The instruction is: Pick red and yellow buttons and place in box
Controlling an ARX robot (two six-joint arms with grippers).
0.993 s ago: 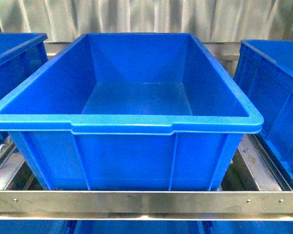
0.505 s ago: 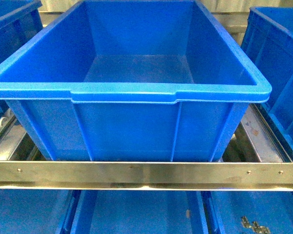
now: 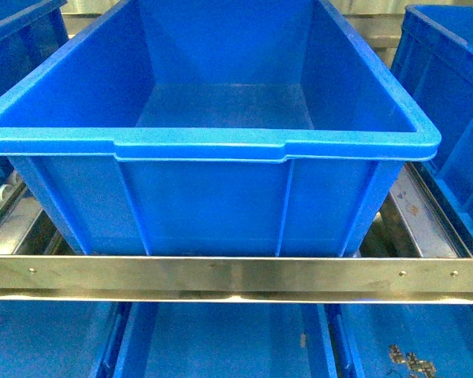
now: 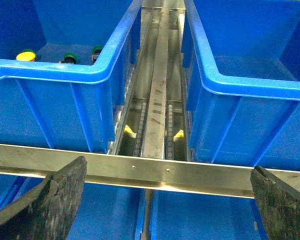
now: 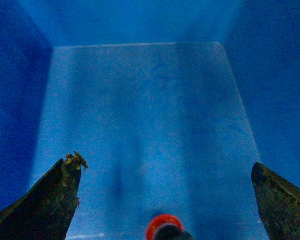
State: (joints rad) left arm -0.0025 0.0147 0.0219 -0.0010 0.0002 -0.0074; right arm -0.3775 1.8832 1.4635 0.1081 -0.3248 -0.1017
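A large blue box (image 3: 197, 150) fills the front view; its inside looks empty. No gripper shows there. In the left wrist view my left gripper (image 4: 167, 200) is open and empty, over a steel rail (image 4: 155, 170) between two blue bins. A yellow button (image 4: 26, 55) lies in the bin on one side (image 4: 65, 72), next to two green-capped switches (image 4: 70, 58). In the right wrist view my right gripper (image 5: 165, 200) is open above a blue bin floor (image 5: 145, 125). A red button (image 5: 163, 227) lies between the fingers at the frame edge, partly cut off.
Blue bins stand to the left (image 3: 16, 24) and right (image 3: 449, 87) of the box. A steel crossbar (image 3: 236, 277) runs in front. Lower bins show below it, one with small metal parts (image 3: 406, 361). Roller tracks (image 4: 160, 100) run between the bins.
The front view has tilted down across the frames: the box rim sits higher and closer, and the lower bins under the crossbar have come into view.
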